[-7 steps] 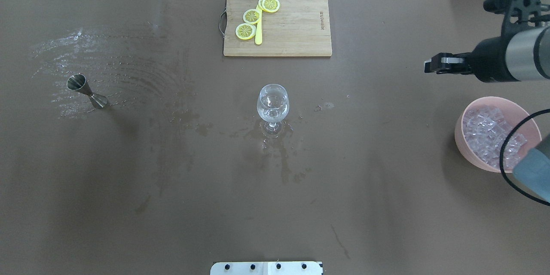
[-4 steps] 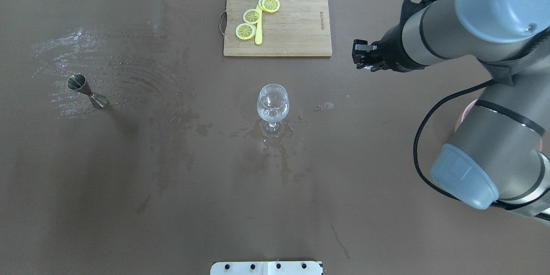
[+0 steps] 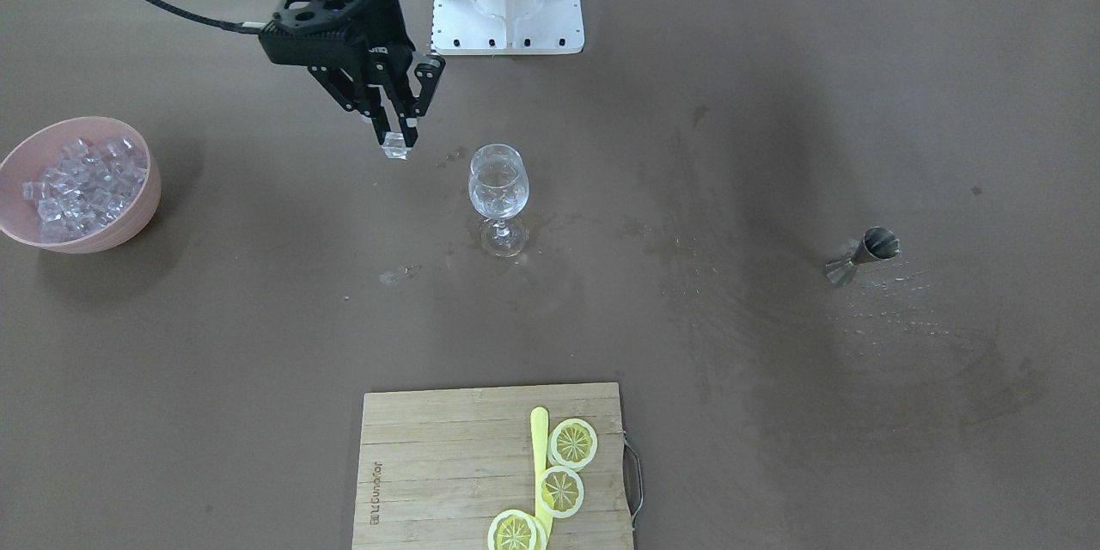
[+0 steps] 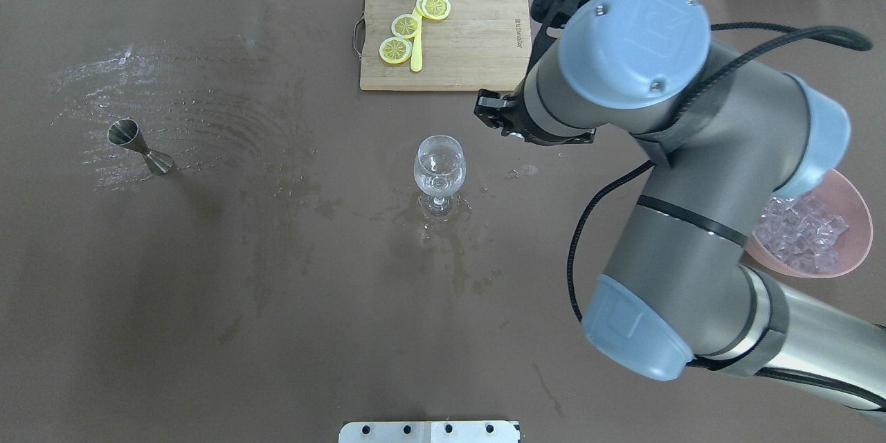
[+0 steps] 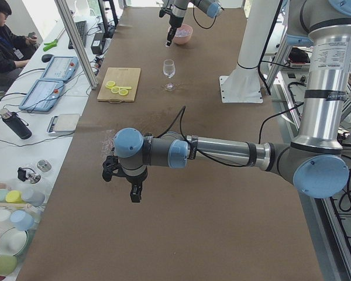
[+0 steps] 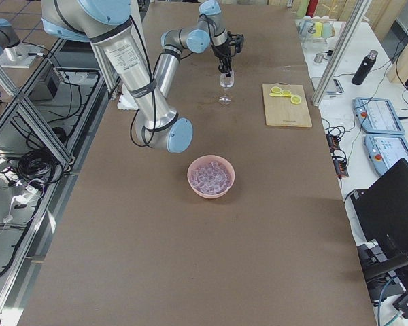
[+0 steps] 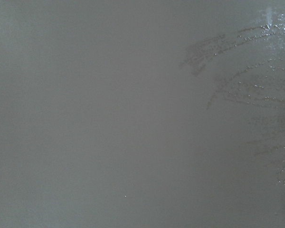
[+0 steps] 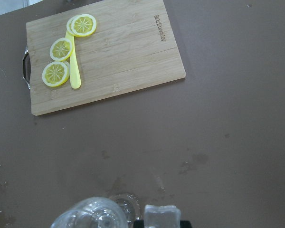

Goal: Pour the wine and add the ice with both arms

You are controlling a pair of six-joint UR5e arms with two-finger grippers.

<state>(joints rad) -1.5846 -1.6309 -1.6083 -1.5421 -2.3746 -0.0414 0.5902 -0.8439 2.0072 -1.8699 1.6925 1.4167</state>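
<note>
One clear cube (image 3: 395, 149) of ice is pinched in the right gripper (image 3: 400, 136), and the jaws are closed on it. The cube hangs in the air near the glass (image 3: 497, 186), on the side towards the bowl (image 3: 129, 228). In the right wrist view the cube sits just beside the rim of the glass. The glass stands upright in the middle of the table (image 3: 773, 447), with wet spots (image 3: 404, 275) around its foot. The pink bowl is near the table's right end and holds the rest of the ice (image 3: 82, 180), a heap of small clear cubes. A wooden board (image 3: 447, 464) lies at the middle of the edge far from the robot. On it are several lemon slices (image 3: 573, 443) and a yellow stick (image 3: 540, 438). A small metal cup (image 3: 864, 253) stands towards the left end, with wet streaks (image 3: 902, 309) next to it. The left gripper (image 5: 135, 196) points down over the table's left end, well apart from the glass. It shows only in the side view, so whether its jaws are open or closed cannot be told. Its wrist view shows only brown table with wet streaks at one side.
</note>
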